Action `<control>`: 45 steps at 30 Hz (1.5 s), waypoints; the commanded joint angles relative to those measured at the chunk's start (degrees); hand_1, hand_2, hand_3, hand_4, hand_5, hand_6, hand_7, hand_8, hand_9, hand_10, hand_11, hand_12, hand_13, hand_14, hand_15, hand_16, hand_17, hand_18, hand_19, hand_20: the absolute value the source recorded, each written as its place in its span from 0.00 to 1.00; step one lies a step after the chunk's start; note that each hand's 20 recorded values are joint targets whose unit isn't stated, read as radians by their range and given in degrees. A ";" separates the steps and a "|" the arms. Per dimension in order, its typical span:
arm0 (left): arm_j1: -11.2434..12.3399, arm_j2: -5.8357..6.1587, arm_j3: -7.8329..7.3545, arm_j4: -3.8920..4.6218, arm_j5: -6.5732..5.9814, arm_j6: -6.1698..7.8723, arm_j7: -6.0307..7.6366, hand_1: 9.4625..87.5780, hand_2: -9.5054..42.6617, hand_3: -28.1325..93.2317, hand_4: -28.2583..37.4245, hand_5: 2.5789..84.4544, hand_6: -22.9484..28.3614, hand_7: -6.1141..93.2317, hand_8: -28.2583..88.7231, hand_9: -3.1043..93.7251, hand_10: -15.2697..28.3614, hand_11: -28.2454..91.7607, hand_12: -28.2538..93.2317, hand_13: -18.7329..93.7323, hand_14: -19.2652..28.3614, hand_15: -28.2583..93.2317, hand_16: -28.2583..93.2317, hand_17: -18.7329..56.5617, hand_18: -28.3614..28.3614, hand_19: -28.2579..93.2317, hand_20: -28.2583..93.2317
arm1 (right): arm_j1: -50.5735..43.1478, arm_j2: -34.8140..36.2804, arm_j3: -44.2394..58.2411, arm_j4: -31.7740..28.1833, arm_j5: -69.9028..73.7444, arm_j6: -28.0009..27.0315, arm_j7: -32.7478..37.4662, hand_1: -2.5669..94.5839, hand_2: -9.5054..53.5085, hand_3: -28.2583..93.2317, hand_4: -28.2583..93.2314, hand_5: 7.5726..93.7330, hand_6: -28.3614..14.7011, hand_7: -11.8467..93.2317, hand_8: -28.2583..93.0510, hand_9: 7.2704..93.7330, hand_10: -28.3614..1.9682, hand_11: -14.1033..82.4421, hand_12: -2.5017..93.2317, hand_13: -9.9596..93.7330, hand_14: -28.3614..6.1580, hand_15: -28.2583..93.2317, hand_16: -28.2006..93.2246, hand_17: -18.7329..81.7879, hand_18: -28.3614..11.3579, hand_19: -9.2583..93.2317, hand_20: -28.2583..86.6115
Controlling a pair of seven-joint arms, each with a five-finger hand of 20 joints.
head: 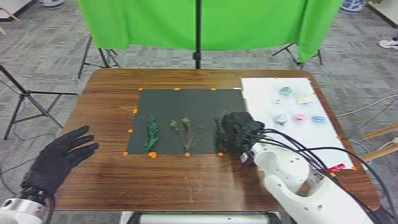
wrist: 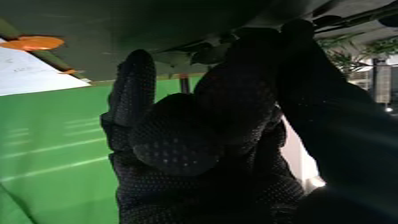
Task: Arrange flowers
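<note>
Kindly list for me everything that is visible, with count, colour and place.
Flower heads: about six, pale blue, cream, pink, on white sheet
Leafy sprig: one, green, mat's left
Thin sprigs: count unclear, dull green, mid-mat
Mat: one, dark, on table
Orange markers: many, around mat
Cloth: one, green, behind table
Stands: several, black, beyond table
Left hand: one, black, table's left
Right hand: one, black, mat's right

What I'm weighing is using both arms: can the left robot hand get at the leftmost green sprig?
Likely yes: nothing upright stands between the left robot hand and that green sprig.
</note>
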 commanded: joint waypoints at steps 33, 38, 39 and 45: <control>1.25 0.30 -0.20 -0.12 -0.27 0.49 0.34 0.22 0.15 0.81 0.02 0.39 0.55 0.26 0.16 0.36 0.67 0.45 0.36 0.42 0.76 0.52 0.22 0.16 0.91 0.66 0.24 | -0.32 5.17 6.40 -3.33 6.96 12.01 3.62 0.22 0.13 0.88 0.00 0.67 0.59 0.57 0.11 0.83 0.59 0.63 0.39 0.76 0.52 0.86 0.50 0.46 0.19 0.81 0.63; 1.66 0.09 -0.64 -0.27 -0.27 0.86 0.98 0.22 0.15 0.81 0.02 0.39 0.55 0.27 0.16 0.36 0.67 0.45 0.36 0.42 0.76 0.52 0.22 0.16 0.91 0.66 0.24 | -1.81 9.65 9.91 -3.00 8.24 13.94 4.97 0.27 0.11 0.92 0.01 0.58 0.58 0.45 0.10 0.62 0.52 0.56 0.32 0.62 0.51 0.78 0.44 0.40 0.19 0.77 0.62; 1.65 0.02 -0.76 -0.29 -0.25 0.90 0.96 0.22 0.15 0.81 0.02 0.39 0.55 0.26 0.16 0.36 0.67 0.45 0.36 0.42 0.76 0.52 0.22 0.16 0.91 0.66 0.24 | -2.27 10.44 10.29 -2.78 8.33 14.46 5.20 0.28 0.11 0.93 0.01 0.58 0.58 0.44 0.10 0.62 0.53 0.53 0.30 0.62 0.53 0.75 0.43 0.39 0.19 0.76 0.62; 1.60 -0.16 -1.47 -0.40 -0.03 0.76 1.17 0.22 0.15 0.81 0.02 0.39 0.55 0.26 0.16 0.36 0.67 0.45 0.36 0.42 0.76 0.52 0.21 0.16 0.91 0.66 0.24 | -7.55 12.87 15.98 -3.96 4.56 4.71 4.10 0.31 0.06 0.95 0.01 0.52 0.56 0.39 0.10 0.53 0.53 0.47 0.28 0.57 0.55 0.73 0.41 0.38 0.19 0.75 0.62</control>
